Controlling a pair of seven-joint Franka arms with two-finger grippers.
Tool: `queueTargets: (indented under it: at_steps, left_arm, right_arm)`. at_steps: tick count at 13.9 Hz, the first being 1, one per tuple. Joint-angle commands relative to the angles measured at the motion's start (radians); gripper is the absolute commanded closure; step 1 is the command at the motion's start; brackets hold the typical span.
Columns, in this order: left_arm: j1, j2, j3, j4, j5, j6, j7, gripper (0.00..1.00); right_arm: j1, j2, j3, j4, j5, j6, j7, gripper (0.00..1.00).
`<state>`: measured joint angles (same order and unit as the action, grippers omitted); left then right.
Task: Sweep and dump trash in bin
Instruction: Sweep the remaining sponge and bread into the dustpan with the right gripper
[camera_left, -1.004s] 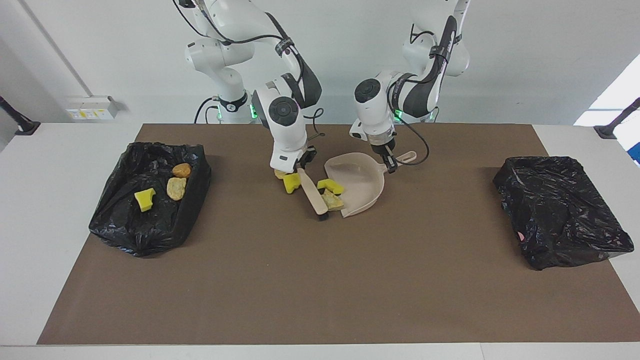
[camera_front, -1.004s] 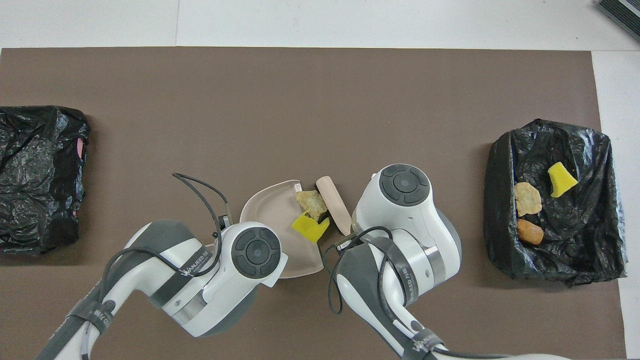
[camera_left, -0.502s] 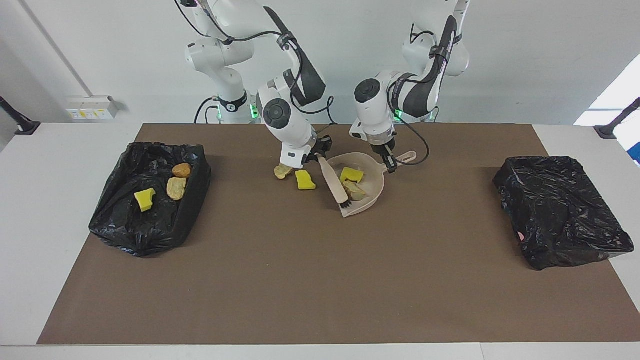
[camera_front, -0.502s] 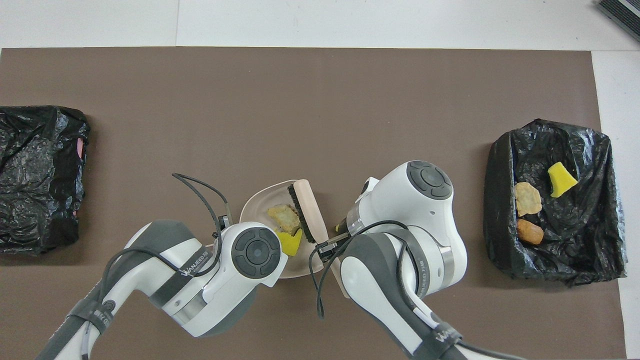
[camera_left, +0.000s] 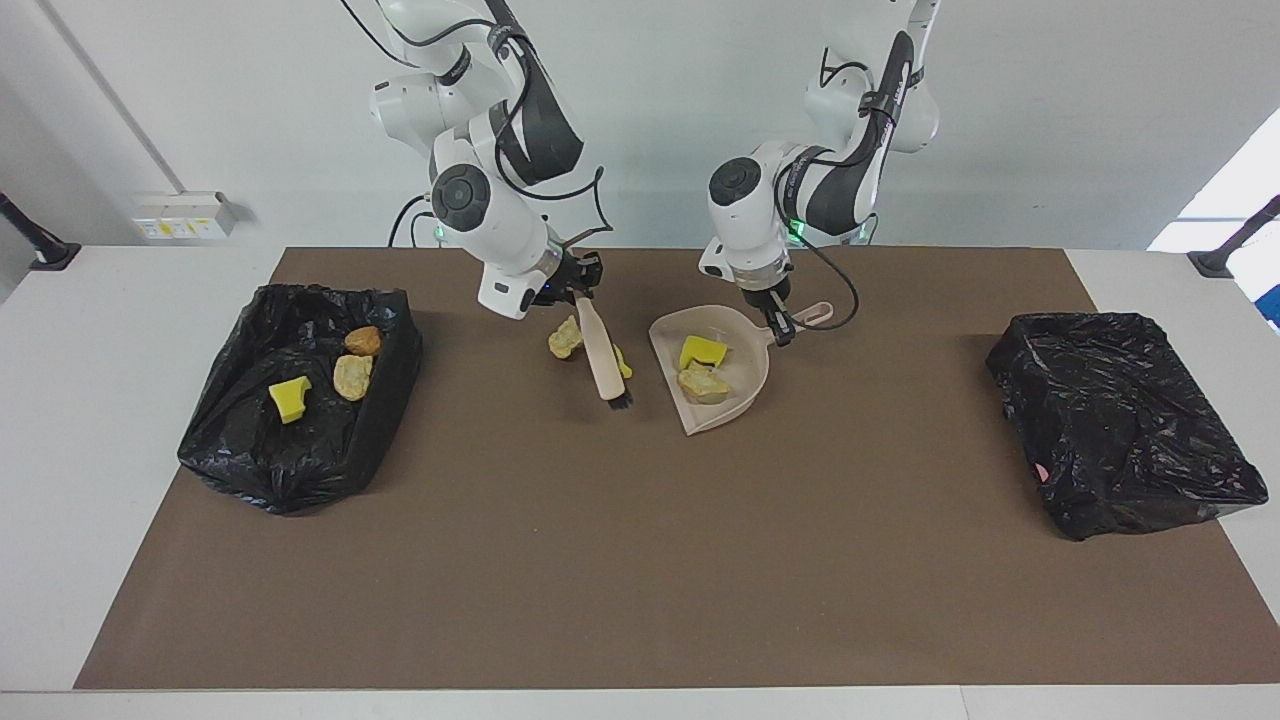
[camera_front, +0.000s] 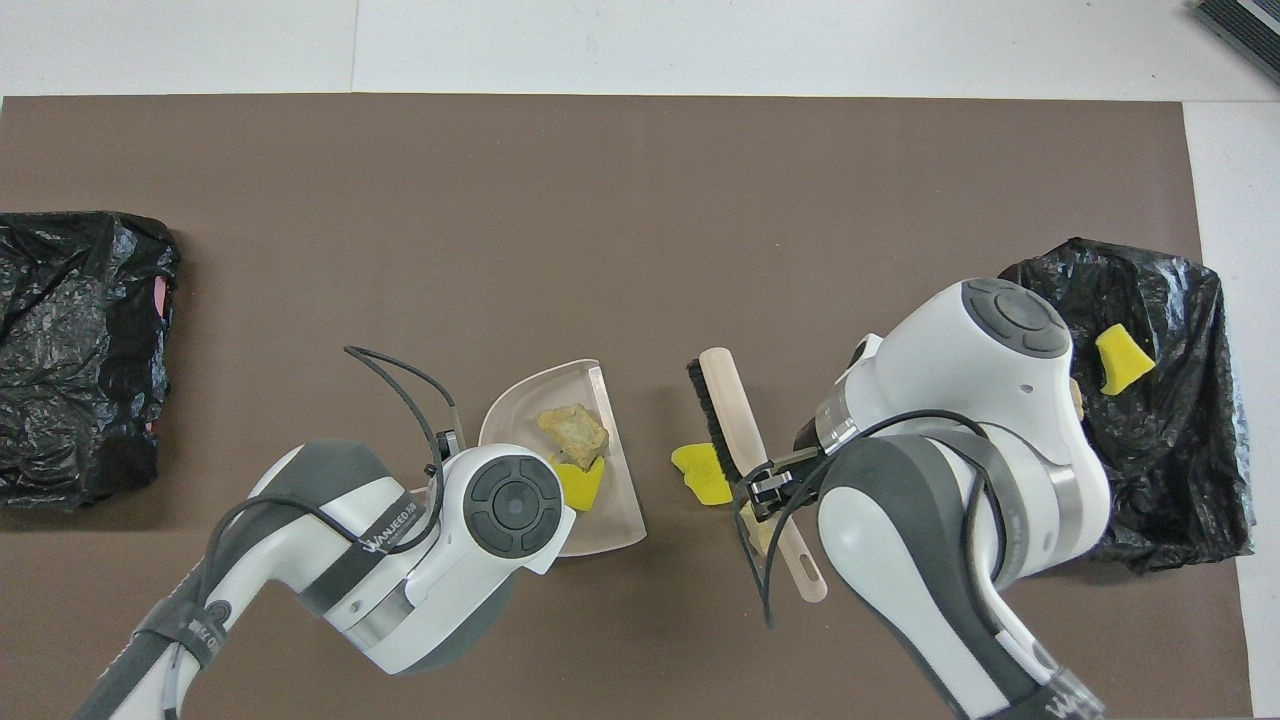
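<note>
My right gripper (camera_left: 578, 290) is shut on the handle of the beige brush (camera_left: 601, 352), whose bristle end points down at the mat. Beside the brush lie a tan lump (camera_left: 565, 338) and a yellow sponge chunk (camera_front: 700, 472), which the brush partly hides in the facing view. My left gripper (camera_left: 778, 325) is shut on the handle of the beige dustpan (camera_left: 742, 395), which rests on the mat. In the pan lie a yellow sponge (camera_left: 703, 351) and a tan lump (camera_left: 702, 381). The brush (camera_front: 738, 425) stands apart from the pan's mouth (camera_front: 612, 440).
A black bag-lined bin (camera_left: 300, 450) at the right arm's end holds an orange-brown lump (camera_left: 363, 341), a tan lump (camera_left: 352, 377) and a yellow sponge (camera_left: 289, 398). Another black-lined bin (camera_left: 1120, 420) sits at the left arm's end. A brown mat (camera_left: 640, 560) covers the table.
The right gripper pushed two scraps into the dustpan, then drew the brush back out toward the right arm's end, beside the two loose scraps. The dustpan and the left gripper stayed put.
</note>
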<state>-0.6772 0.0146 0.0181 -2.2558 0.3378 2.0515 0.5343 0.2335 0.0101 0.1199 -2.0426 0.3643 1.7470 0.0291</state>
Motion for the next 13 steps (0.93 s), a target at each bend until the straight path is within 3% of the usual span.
queueTargets:
  at_steps: [1,5,7,10,13]
  left_arm:
    - [-0.016,-0.028,0.011,-0.028,0.05,0.001,-0.022,1.0]
    - [-0.018,-0.033,0.01,-0.03,0.072,-0.001,-0.014,1.0]
    - [-0.018,-0.033,0.009,-0.03,0.072,-0.001,-0.013,1.0]
    - [-0.016,-0.033,0.009,-0.03,0.072,0.001,-0.013,1.0]
    - [-0.016,-0.031,0.009,-0.03,0.072,0.007,-0.013,1.0]
  right_arm:
    - [-0.002,-0.041,0.011,-0.039,-0.071,-0.023,0.141,1.0]
    - [-0.06,-0.102,0.014,-0.14,-0.142,-0.006,0.327,1.0]
    - [-0.071,-0.168,0.014,-0.246,-0.14,0.05,0.35,1.0]
    - [-0.015,-0.301,0.02,-0.463,-0.125,0.218,0.414,1.0]
    - [0.081,-0.285,0.02,-0.524,-0.125,0.322,0.505,1.0]
